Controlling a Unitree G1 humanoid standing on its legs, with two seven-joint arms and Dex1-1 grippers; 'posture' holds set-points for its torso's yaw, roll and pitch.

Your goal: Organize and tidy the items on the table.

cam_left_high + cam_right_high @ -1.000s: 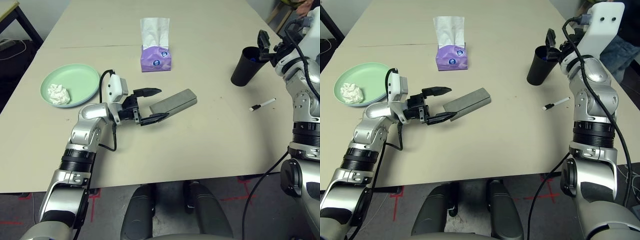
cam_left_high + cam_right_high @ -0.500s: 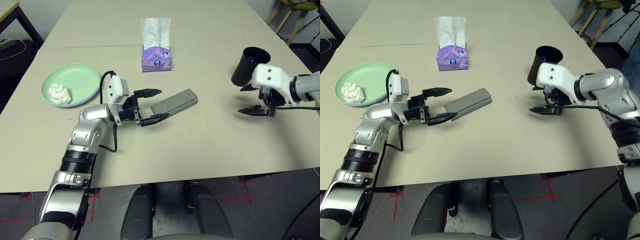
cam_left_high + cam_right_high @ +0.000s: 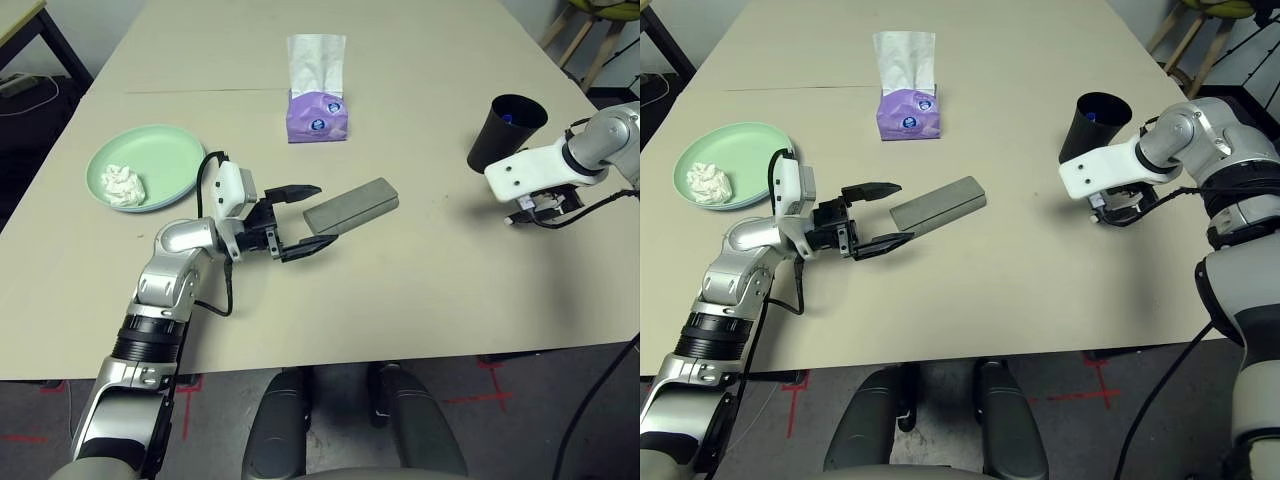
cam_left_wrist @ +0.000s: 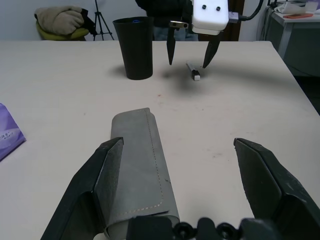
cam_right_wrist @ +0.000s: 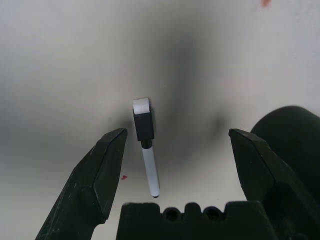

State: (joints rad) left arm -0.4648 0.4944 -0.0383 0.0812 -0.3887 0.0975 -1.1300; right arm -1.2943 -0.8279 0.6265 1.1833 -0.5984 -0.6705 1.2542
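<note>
- Spreading wide across the scene, beige counter (image 3: 420, 290) with a thin seam line running across the far part.
- Sitting near the left edge, mint green plate (image 3: 160, 160) with crumpled white tissue (image 3: 122, 185) resting in it.
- Standing upright past the middle, purple tissue pack (image 3: 318, 113).
- Lying flat at centre, grey-green glasses case (image 3: 351, 205), near end between the spread fingers (image 4: 107, 170) of the left end effector (image 3: 303, 219), jaws wide, gripping nothing.
- Standing upright far right, black cup (image 3: 506, 130).
- Hanging just beside the cup, pointing down, right end effector (image 4: 191, 50), jaws wide, holding nothing.
- Lying flat on the counter right below it, white marker pen (image 5: 145, 145), black-capped, untouched.
</note>
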